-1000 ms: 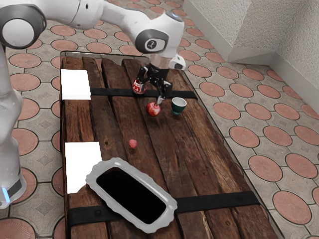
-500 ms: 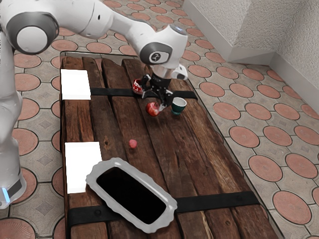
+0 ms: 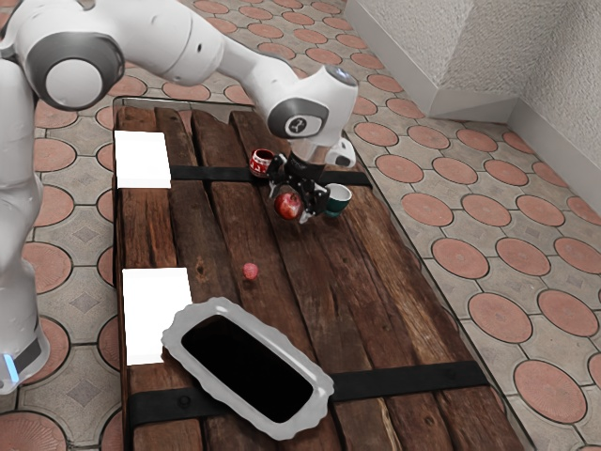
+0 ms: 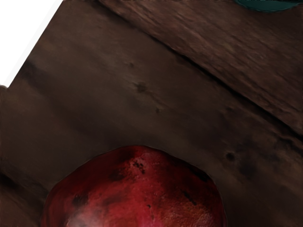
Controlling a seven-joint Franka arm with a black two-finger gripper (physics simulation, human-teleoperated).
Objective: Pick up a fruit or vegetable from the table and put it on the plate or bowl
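Pomegranate [image 3: 288, 204], round and deep red with dark pits, sits clamped between the jaws

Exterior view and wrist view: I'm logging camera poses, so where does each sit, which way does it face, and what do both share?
Exterior view: raised at the arm's side, looking down across the dark wooden plank table; the white arm and black end effector show.
Wrist view: on the arm's hand, facing down at the round red fruit close beneath, planks beyond.
Shared: that fruit, the green cup, the planks.
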